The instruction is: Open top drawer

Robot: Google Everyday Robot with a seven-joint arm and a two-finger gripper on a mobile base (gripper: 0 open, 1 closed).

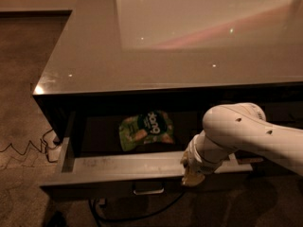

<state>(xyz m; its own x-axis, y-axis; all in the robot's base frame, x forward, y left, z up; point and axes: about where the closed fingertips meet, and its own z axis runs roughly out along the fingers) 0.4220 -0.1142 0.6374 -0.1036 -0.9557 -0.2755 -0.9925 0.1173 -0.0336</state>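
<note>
Claw (pixel 192 174) first: you have it low in the right half of the view, at the front edge of the top drawer (pixel 118 167), just to the right of the handle (pixel 148 190). Its pale tip points downward over the drawer's front face. It is nearly closed, but you cannot tell from this angle whether it grips anything. The white arm (pixel 246 131) reaches in from the right edge and covers the right end of the drawer. The top drawer stands pulled out from under the glossy grey top of the desk (pixel 94 56). It is wide, with a dark front panel, a pale grey scuffed upper rim, and a pale left side wall. The small rectangular loop handle sits mid-front, below the rim. Inside, a green snack bag (pixel 144 129) lies flat near the middle, and the back of the interior is in deep shadow. On the brown carpet (pixel 23 56) to the left, a thin cable (pixel 23 148) zigzags toward the desk.
</note>
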